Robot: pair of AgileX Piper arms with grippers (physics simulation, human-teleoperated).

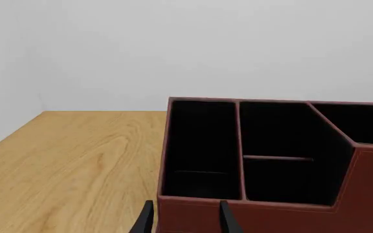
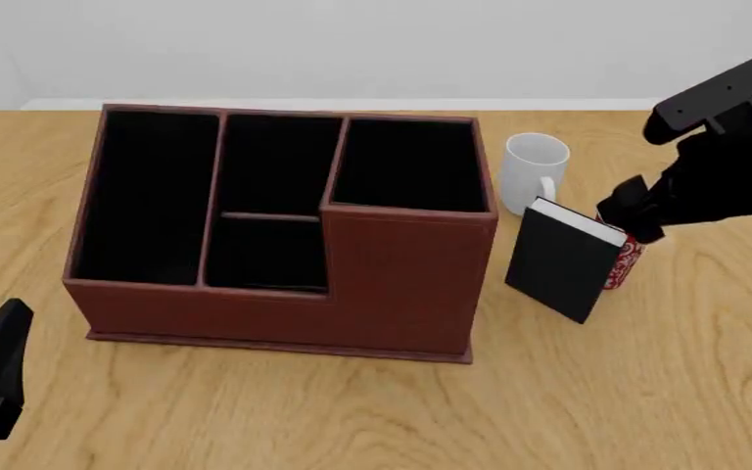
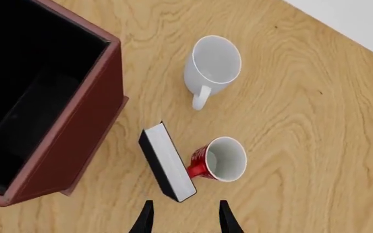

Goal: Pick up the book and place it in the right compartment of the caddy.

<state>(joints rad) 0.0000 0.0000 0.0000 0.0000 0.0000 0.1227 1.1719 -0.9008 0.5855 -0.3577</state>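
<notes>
We see the right tool (image 3: 183,216) poised above the upright book (image 2: 564,259), fingers apart and empty, right of the caddy (image 2: 396,284); the left tool (image 1: 183,218) is low, parted, empty.

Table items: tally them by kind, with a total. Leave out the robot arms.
Caddy: 1
Book: 1
Mugs: 2, one white mug and one red mug
Total: 4
</notes>
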